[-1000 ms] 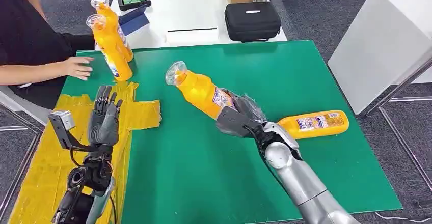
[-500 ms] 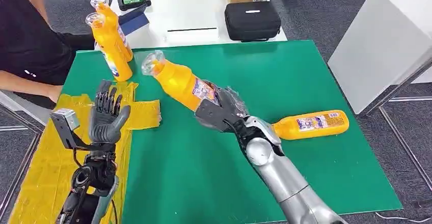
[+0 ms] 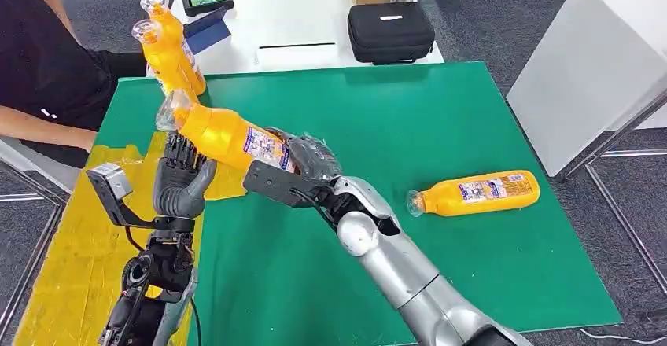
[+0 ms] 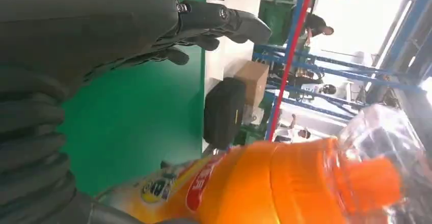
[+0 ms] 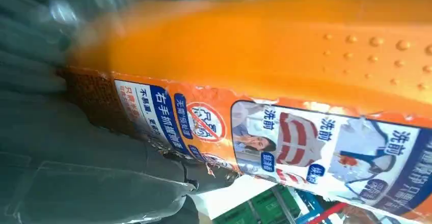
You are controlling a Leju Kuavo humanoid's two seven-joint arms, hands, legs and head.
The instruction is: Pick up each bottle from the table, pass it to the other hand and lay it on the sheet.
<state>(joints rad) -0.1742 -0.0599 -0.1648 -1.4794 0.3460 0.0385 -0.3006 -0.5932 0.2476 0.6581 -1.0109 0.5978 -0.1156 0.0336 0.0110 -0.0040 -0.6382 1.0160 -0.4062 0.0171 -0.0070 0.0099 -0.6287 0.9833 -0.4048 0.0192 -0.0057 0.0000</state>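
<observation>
Moved: your right hand (image 3: 303, 165) has carried the bottle (image 3: 224, 135) leftward to the left hand (image 3: 181, 185).
Right hand: fingers wrapped round the bottle's base.
Left hand: fingers spread under the bottle's neck, above the yellow sheet (image 3: 63, 259).

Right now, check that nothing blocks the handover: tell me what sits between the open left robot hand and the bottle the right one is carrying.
Nothing visible does. The right robot hand holds the orange bottle with its neck end just above the raised left robot hand. The two standing bottles are behind, at the table's far edge.
</observation>
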